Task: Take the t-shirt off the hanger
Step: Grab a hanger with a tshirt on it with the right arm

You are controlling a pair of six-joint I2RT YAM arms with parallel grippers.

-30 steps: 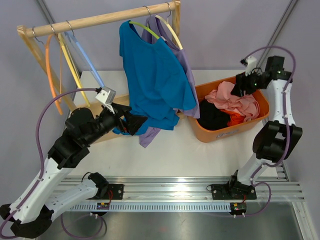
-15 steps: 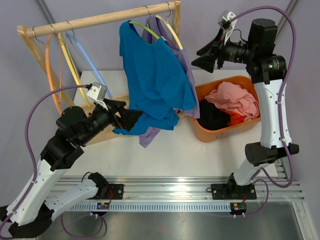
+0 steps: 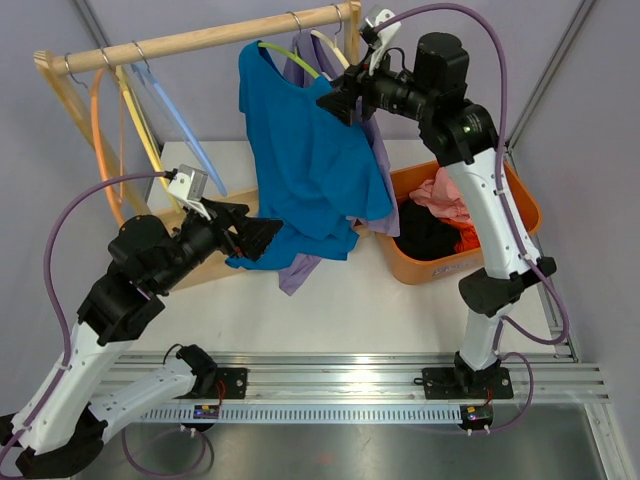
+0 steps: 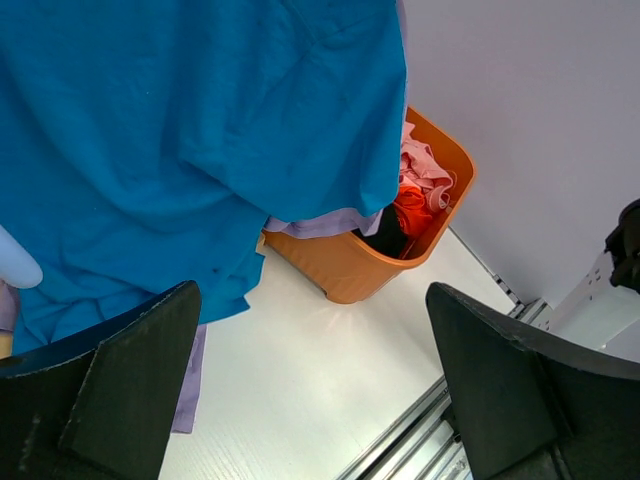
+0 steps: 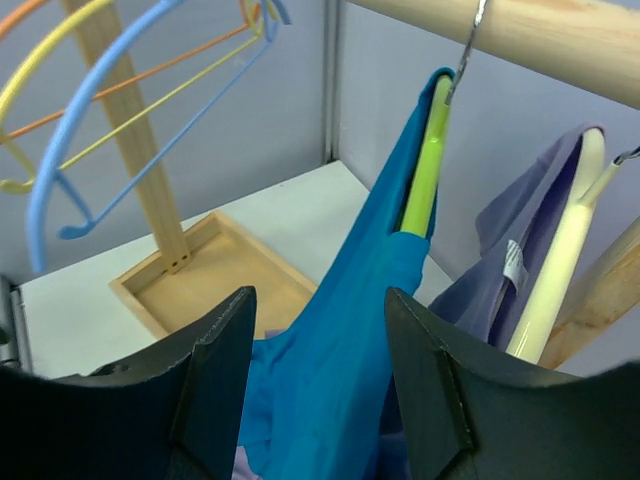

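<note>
A blue t-shirt (image 3: 310,160) hangs on a lime green hanger (image 3: 290,55) from the wooden rail (image 3: 200,38). The wrist views show the shirt (image 4: 180,140) (image 5: 350,340) and the hanger (image 5: 425,165) too. Behind it a lavender shirt (image 3: 375,150) hangs on a cream hanger (image 3: 340,55). My right gripper (image 3: 340,100) is open and empty, high up beside the blue shirt's shoulder, near the rail. My left gripper (image 3: 255,238) is open and empty at the blue shirt's lower hem, not holding it.
An orange basket (image 3: 500,250) of mixed clothes stands at the right. Empty orange (image 3: 100,150), yellow (image 3: 145,135) and blue (image 3: 185,130) hangers hang at the rail's left end. The rack's wooden base tray (image 5: 210,280) lies below.
My right arm has swung up from the basket and leftward to the hangers on the rail. My left gripper has drawn back slightly at the shirt's hem.
</note>
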